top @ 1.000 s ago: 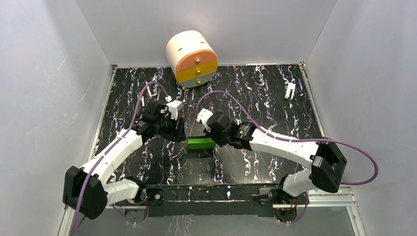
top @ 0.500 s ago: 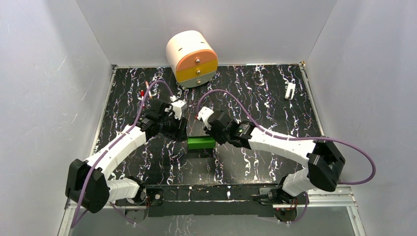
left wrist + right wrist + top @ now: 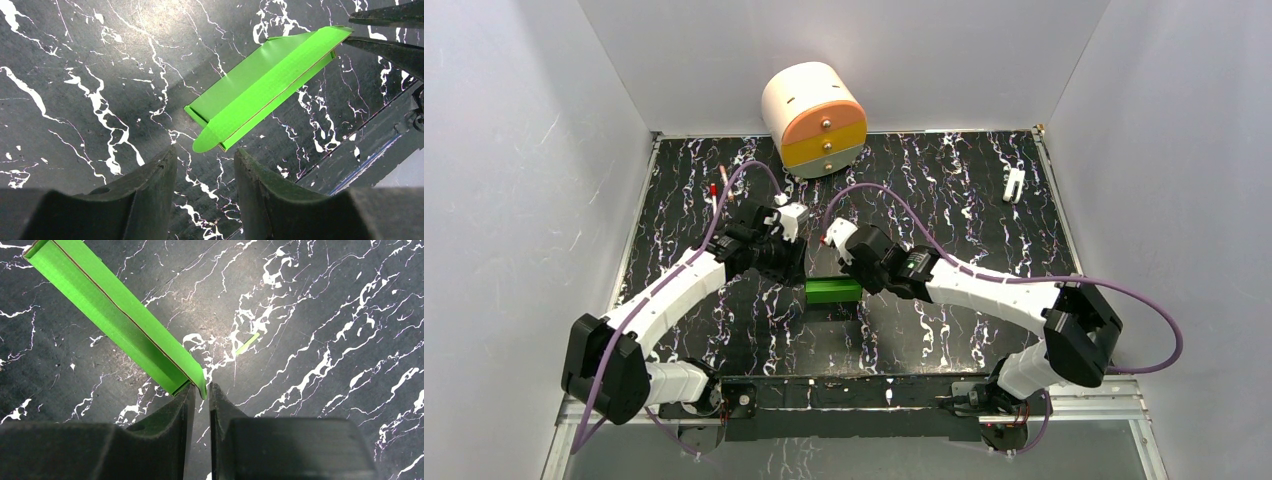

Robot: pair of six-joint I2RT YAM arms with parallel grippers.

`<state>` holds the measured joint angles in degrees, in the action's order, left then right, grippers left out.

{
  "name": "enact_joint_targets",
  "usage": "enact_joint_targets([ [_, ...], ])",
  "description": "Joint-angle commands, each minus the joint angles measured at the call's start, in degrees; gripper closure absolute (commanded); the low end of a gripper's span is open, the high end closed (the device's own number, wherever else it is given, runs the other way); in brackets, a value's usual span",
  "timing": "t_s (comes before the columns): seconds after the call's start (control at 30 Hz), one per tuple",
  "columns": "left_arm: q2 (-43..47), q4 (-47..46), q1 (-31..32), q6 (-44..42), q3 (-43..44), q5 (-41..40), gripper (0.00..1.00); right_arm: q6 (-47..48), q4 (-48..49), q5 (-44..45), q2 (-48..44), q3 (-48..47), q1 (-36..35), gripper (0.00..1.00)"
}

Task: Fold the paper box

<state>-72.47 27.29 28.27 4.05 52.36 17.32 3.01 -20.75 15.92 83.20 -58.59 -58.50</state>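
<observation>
- The paper box [image 3: 833, 291] lies on the black marbled worktop [image 3: 944, 190], about midway between the left and right edges and a little nearer the near edge. It is a long, low, bright green shape with a flap running along its length.
- The left gripper [image 3: 205, 156] sits at the box's left end with its jaws well apart and nothing between them. The flap's rounded tip lies just off the mouth of the gap, and bare marble shows on either side of it.
- The right gripper [image 3: 201, 389] is at the opposite end with its jaws narrowed to a slit. The flap's end corner sits right in that slit, with a sliver of worktop showing beside the card. I can't tell whether the pads touch the card.
- From the left wrist view, the right gripper's fingers [image 3: 395, 50] straddle the far end of the flap.
- There is open marble around both long edges of the box.
- A cream round drawer unit [image 3: 814, 118] stands at the far edge, well apart from the box.
- A small white clip [image 3: 1014, 184] lies near the far right corner.
</observation>
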Motion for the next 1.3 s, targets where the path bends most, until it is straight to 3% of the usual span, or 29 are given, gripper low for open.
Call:
enact_joint_targets([
  [0.0,-0.02,1.3,0.38,-0.45,2.28,0.43,0.57,-0.37,2.21,-0.62,0.46,0.02,0.23,0.76],
  [0.67,-1.95,1.46,1.65,4.12,3.14,-0.33,0.84,-2.56,-0.97,-2.95,1.04,-2.42,0.27,0.97],
  [1.27,-3.46,1.09,2.84,13.75,2.57,-3.98,0.91,-7.64,-2.57,-5.87,1.52,-4.11,0.23,0.99],
])
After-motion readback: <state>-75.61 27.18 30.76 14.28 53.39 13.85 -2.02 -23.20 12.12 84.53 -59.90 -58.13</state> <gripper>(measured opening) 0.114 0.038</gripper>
